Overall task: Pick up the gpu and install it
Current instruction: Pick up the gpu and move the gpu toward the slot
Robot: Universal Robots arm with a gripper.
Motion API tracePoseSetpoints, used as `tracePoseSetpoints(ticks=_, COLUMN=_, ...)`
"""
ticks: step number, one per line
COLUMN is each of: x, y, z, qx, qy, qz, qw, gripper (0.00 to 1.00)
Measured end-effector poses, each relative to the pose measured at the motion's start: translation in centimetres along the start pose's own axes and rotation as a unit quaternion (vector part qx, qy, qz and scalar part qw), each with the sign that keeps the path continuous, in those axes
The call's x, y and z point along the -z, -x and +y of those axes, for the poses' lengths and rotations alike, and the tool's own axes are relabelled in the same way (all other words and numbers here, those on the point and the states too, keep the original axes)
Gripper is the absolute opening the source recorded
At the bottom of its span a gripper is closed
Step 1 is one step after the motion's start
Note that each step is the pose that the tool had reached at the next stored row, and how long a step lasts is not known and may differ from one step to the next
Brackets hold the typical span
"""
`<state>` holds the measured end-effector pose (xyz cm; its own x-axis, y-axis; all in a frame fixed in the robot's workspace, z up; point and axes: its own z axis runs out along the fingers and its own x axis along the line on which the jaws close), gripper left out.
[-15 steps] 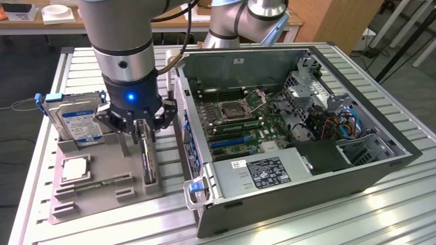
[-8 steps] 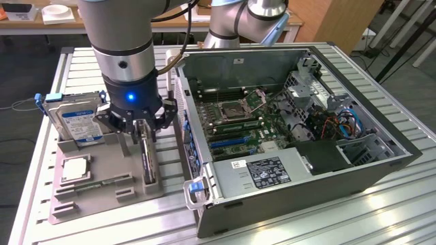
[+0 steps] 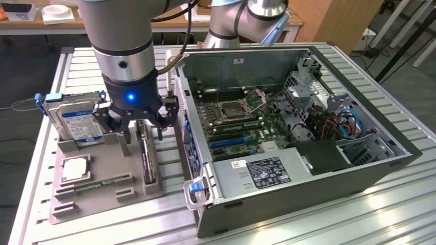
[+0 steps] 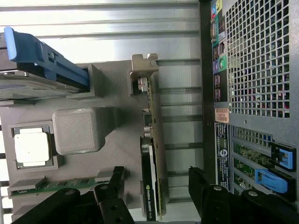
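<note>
Gripper: your gripper (image 3: 143, 133) hangs straight down over the grey holder (image 3: 109, 200), with a blue light lit on its body
Jaws: spread apart, with one finger on each side of the gpu (image 3: 148, 161); in the wrist view you can see a gap between the card and each finger, so nothing is pinched
Gpu: it stands on its long edge in a slot of the holder (image 4: 117, 140), between the fingers of the gripper (image 4: 156, 175); the gpu (image 4: 155, 130) has its silvery bracket at one end and sits outside the computer case, not yet installed
Hard drive: upright in the holder at the exterior view's left (image 3: 75, 120), well apart from the card, its blue rail clear to you in the wrist view (image 4: 42, 60)
CPU: the square silver chip (image 3: 75, 168) lies flat in its own recess (image 4: 32, 149)
Computer case: open-sided (image 3: 340, 179), lying just beside the holder on the exterior view's right, motherboard (image 3: 238, 117) exposed; its meshed back panel (image 4: 252, 60) faces the card
Table: slatted metal top (image 3: 381, 219) carries both the holder and the case
</note>
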<state>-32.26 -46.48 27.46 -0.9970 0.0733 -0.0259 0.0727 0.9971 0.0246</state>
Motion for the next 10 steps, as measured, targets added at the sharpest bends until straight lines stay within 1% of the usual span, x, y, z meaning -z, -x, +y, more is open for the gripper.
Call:
tracePoseSetpoints(ticks=2, x=-0.01, y=0.00, z=0.00, qx=0.000, qy=-0.0001, qz=0.0000, qw=1.0000, gripper=0.66)
tracePoseSetpoints(ticks=4, x=-0.13, y=0.00, z=0.00, qx=0.000, qy=-0.0012, qz=-0.0002, qw=1.0000, gripper=0.66)
tracePoseSetpoints(ticks=10, x=-0.99, y=-0.02, z=-0.02, qx=0.000, qy=-0.0075, qz=-0.0005, qw=1.0000, gripper=0.66)
